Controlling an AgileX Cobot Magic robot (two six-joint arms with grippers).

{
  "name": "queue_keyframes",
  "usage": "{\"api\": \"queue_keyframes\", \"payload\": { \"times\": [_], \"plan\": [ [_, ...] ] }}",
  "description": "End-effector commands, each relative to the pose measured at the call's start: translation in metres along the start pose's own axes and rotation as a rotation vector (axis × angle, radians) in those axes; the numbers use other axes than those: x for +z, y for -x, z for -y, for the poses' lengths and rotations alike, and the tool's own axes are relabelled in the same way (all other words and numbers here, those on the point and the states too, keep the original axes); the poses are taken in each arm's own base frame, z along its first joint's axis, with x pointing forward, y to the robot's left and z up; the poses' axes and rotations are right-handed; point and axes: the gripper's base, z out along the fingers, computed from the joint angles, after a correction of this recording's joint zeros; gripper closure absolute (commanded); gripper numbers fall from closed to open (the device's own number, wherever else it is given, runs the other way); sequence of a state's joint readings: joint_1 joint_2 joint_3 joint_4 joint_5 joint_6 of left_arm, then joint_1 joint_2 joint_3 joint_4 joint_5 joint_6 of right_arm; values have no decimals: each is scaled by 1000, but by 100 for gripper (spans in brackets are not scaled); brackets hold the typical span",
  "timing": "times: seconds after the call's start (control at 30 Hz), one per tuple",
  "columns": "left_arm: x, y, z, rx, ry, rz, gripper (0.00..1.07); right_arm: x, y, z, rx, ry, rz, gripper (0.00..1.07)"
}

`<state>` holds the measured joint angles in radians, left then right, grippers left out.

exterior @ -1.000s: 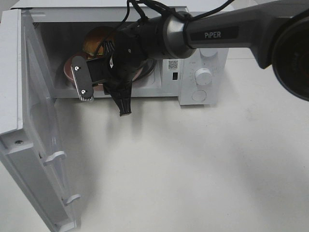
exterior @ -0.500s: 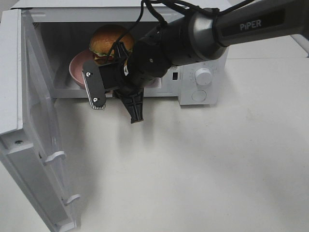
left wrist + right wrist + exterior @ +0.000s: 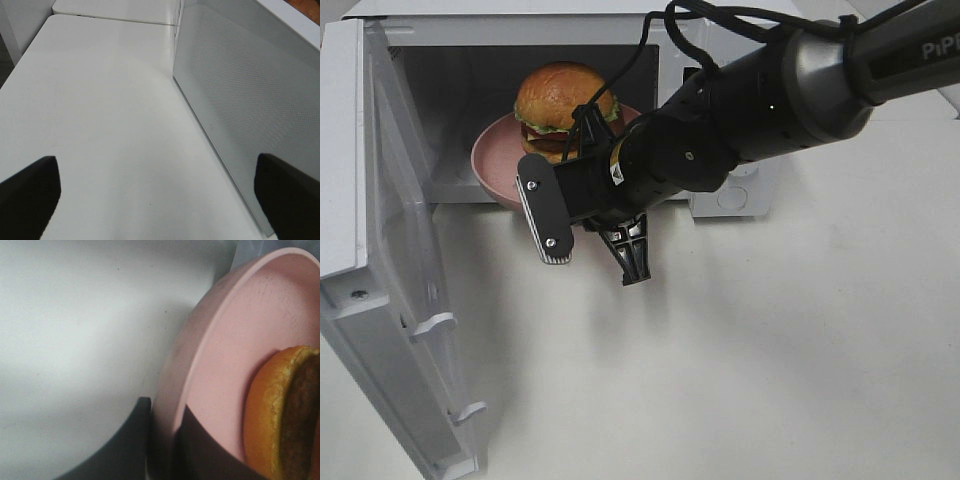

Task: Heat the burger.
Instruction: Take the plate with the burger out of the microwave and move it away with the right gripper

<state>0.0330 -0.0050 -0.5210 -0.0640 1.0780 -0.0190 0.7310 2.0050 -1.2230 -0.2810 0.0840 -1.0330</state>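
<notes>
The burger [image 3: 563, 97], with a golden-brown bun, sits on a round pink plate [image 3: 490, 160] at the mouth of the open microwave [image 3: 450, 80]. My right gripper [image 3: 560, 178] is shut on the plate's near rim and holds it partly out over the microwave's front edge. The right wrist view shows its dark fingers [image 3: 200, 450] pinching the pink rim [image 3: 200, 365], with the burger's bun [image 3: 270, 405] beside them. My left gripper [image 3: 160, 200] is open and empty over the bare table, beside the microwave door [image 3: 235, 100]. It is out of the exterior view.
The microwave door [image 3: 400, 250] stands wide open on the left and reaches toward the table's front. The control panel's lower knob [image 3: 732, 197] shows under my right arm. White table [image 3: 770, 360] lies in front of and to the right of the microwave.
My right gripper has moved right and outward from the cavity, carrying the plate and burger with it. The burger now shows fully at the opening.
</notes>
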Motion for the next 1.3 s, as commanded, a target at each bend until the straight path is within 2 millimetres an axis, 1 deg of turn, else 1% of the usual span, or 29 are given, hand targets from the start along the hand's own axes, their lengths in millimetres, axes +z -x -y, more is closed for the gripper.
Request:
{"api": "queue_keyframes", "payload": {
  "times": [0.03, 0.13, 0.2, 0.27, 0.3, 0.43, 0.5, 0.53, 0.57, 0.6, 0.63, 0.7, 0.73, 0.77, 0.8, 0.87, 0.9, 0.97, 1.03, 1.13, 1.27, 1.3],
  "plan": [
    [0, 0, 1, -2, -5, 12, 9, -22, 6, 7, -35, -120, 66, 107],
    [0, 0, 1, -2, -5, 12, 9, -26, 5, 3, -35, -115, 66, 107],
    [0, 0, 1, -2, -5, 12, 9, -33, 3, -4, -36, -109, 66, 107],
    [0, 0, 1, -2, -5, 12, 9, -36, 2, -5, -36, -113, 70, 107],
    [0, 0, 1, -2, -5, 12, 9, -42, 1, -9, -41, -118, 75, 107],
    [0, 0, 1, -2, -5, 12, 9, -49, -1, -17, -72, -118, 78, 107],
    [0, 0, 1, -2, -5, 12, 9, -58, -3, -23, -87, -115, 76, 107],
    [0, 0, 1, -2, -5, 12, 9, -58, -3, -23, -87, -115, 76, 107],
    [0, 0, 1, -2, -5, 12, 9, -63, -4, -27, -87, -115, 78, 107],
    [0, 0, 1, -2, -5, 12, 9, -63, -4, -27, -87, -115, 78, 107],
    [0, 0, 1, -2, -5, 12, 9, -69, -6, -32, -88, -112, 78, 107],
    [0, 0, 1, -2, -5, 12, 9, -72, -6, -34, -88, -115, 80, 107],
    [0, 0, 1, -2, -5, 12, 9, -78, -7, -39, -88, -124, 89, 107],
    [0, 0, 1, -2, -5, 12, 9, -78, -7, -39, -88, -124, 89, 107],
    [0, 0, 1, -2, -5, 12, 9, -84, -8, -44, -88, -134, 98, 107],
    [0, 0, 1, -2, -5, 12, 9, -86, -9, -45, -86, -135, 99, 107],
    [0, 0, 1, -2, -5, 12, 9, -91, -11, -51, -86, -129, 97, 107],
    [0, 0, 1, -2, -5, 12, 9, -93, -12, -54, -86, -127, 97, 107],
    [0, 0, 1, -2, -5, 12, 9, -103, -15, -62, -86, -123, 94, 107],
    [0, 0, 1, -2, -5, 12, 9, -106, -15, -64, -86, -123, 94, 107],
    [0, 0, 1, -2, -5, 12, 9, -119, -19, -73, -85, -132, 95, 107],
    [0, 0, 1, -2, -5, 12, 9, -119, -19, -73, -85, -132, 95, 107]
  ]
}}
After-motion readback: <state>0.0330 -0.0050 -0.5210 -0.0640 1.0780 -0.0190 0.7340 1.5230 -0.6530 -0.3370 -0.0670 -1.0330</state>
